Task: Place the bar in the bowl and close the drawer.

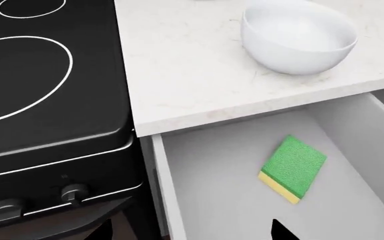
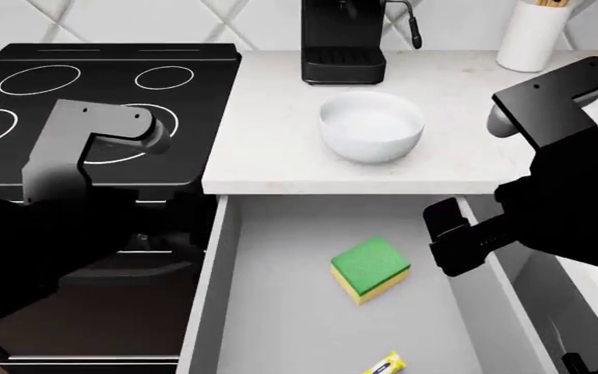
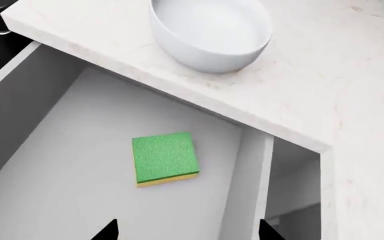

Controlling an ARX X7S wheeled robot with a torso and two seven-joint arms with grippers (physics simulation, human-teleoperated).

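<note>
Item 1, the bar (image 2: 385,365): small yellow-wrapped snack bar, lying flat on the floor of the open drawer at its front end, seen only at the lower edge of the head view; apart from the sponge and touched by no claw

Item 2, the bowl (image 2: 371,126): plain glossy white bowl, upright on the pale marbled worktop (image 2: 455,167), near the worktop's front edge and above the back of the drawer; nothing shows inside it

Item 3, the drawer (image 2: 208,280): pale-grey, pulled well out beneath the worktop, plain grey inside; holds the bar and the sponge

Item 4, sponge (image 2: 370,269): green top, yellow underside, flat on the drawer floor about mid-way, between the bowl's side and the bar

Item 5, right claw (image 3: 186,231): hangs over the drawer's right wall; only two dark fingertips show at the edge of the right wrist view, set wide apart with nothing between them, so it stands open

Item 6, left claw (image 1: 190,235): held over the stove's front beside the drawer's left wall; dark tips barely enter the left wrist view, also spread apart and empty

Item 7, black stove (image 2: 91,117): left of the worktop, white ring markings on top, knobs on its front

Item 8, coffee machine (image 2: 346,39): black, at the back of the worktop behind the bowl

Item 9, white cylinder holder (image 2: 532,35): at the worktop's back right
</note>
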